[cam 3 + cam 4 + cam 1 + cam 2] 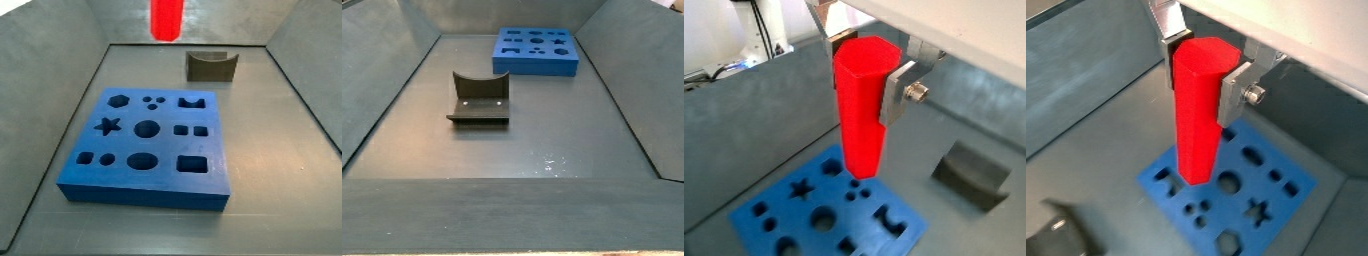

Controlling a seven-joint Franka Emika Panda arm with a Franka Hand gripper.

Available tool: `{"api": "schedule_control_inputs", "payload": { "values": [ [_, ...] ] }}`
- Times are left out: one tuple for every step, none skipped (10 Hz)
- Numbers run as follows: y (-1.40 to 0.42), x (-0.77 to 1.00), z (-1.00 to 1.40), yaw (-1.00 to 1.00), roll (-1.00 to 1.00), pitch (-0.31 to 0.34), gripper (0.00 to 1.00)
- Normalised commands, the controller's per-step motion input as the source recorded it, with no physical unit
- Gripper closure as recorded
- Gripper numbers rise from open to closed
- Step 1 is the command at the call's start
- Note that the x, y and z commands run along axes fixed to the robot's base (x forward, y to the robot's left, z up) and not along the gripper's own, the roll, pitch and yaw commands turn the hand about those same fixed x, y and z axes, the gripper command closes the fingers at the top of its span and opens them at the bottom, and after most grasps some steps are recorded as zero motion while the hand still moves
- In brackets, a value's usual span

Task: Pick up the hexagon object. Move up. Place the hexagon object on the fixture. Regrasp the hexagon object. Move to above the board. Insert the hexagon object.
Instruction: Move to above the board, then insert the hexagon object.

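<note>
Grey walled counter [267,150], dull metal floor. Gripper [871,75] high above it, fingers [898,95] pinching hexagon object [861,110] at upper end, silver plates pressed on opposite faces in both wrist views. Red bar hangs upright, lower end clear above board [778,215]. Side view shows only bar's lower part [164,18] at frame top. Blue board flat on counter; fixture [210,66] well apart, bare.
</note>
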Motion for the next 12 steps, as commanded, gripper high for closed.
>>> {"api": "schedule_control_inputs", "payload": {
  "values": [
    [0.01, -0.06, 0.01, -0.04, -0.40, -0.032, 1.00],
    [0.00, 0.00, -0.06, 0.00, -0.01, 0.000, 1.00],
    [0.00, 0.00, -0.17, 0.00, 0.01, -0.131, 1.00],
    [0.51, -0.18, 0.06, -0.17, -0.29, -0.063, 1.00],
    [0.80, -0.22, 0.00, 0.00, -0.38, -0.116, 1.00],
    [0.81, -0.33, -0.03, 0.01, -0.37, -0.050, 1.00],
    [0.54, -0.05, 0.00, -0.01, -0.24, -0.097, 1.00],
    [0.00, 0.04, 0.00, 0.00, 0.01, 0.000, 1.00],
    [0.21, -0.55, -0.34, -0.64, 0.00, -0.131, 1.00],
    [0.12, -0.45, -0.61, -0.82, 0.00, -0.019, 1.00],
    [0.00, -0.21, -0.64, -0.99, 0.00, 0.000, 1.00],
    [0.00, -0.23, -0.70, -0.98, 0.00, -0.009, 1.00]
  ]
}}
